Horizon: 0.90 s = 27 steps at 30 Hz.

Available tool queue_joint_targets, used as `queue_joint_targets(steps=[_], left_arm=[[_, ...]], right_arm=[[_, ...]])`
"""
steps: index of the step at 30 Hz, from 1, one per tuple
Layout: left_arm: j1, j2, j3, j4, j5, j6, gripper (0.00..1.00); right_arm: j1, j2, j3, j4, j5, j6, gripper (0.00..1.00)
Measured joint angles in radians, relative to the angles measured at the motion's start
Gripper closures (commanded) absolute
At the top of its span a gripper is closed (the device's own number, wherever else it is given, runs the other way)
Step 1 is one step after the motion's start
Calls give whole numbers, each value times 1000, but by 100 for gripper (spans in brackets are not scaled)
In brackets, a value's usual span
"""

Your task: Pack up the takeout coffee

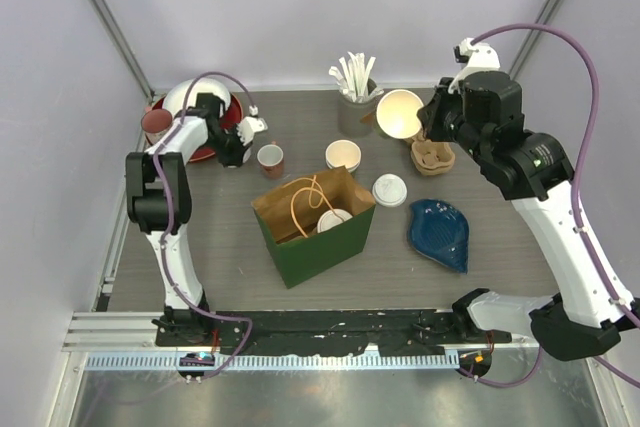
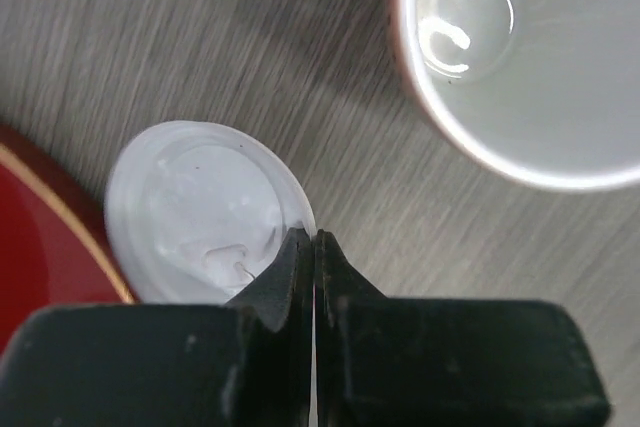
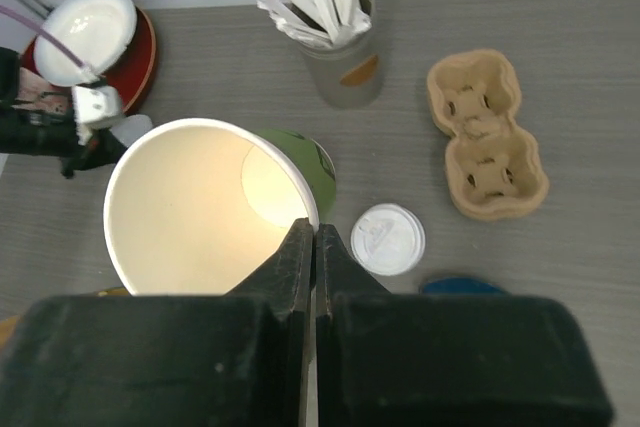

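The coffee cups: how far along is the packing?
Done: one white-lidded cup seems to sit in the bag. In hand: the right gripper pinches a lidless cup by its rim, the left gripper a lid. Left: a second cup and a spare lid wait on the table.

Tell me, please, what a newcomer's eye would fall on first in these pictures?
An open green bag stands in the middle. Behind it to the right, the right gripper holds a cream-lined cup by its rim, up in the air. At the far left, the left gripper is shut on the edge of a white lid beside a red plate.
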Motion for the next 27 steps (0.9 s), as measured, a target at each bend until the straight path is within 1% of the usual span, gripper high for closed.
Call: queue_joint_targets(steps=[4, 7, 10, 13, 17, 20, 23, 25, 27], left_arm=[[16, -105, -27, 2, -17, -136, 100], [22, -196, -27, 1, -20, -240, 100], [26, -288, -27, -2, -15, -335, 100], [26, -374, -27, -4, -4, -425, 100], [26, -470, -13, -19, 35, -533, 100], [26, -539, 4, -29, 70, -600, 100], [26, -613, 34, -32, 115, -672, 100], [26, -657, 61, -32, 169, -722, 100], [26, -694, 94, -32, 240, -777, 100]], right_arm=[[0, -25, -2, -98, 58, 39, 99], [0, -68, -40, -159, 86, 71, 99], [-3, -120, -144, -201, 87, 105, 99], [-3, -156, -289, -219, 82, 143, 99], [-3, -179, -472, -214, 58, 181, 99], [-5, -200, -563, -208, 22, 213, 99], [-5, -249, -656, -182, -28, 253, 99], [-5, -295, -741, -154, -66, 286, 99], [-5, -308, -790, -137, -81, 303, 99]])
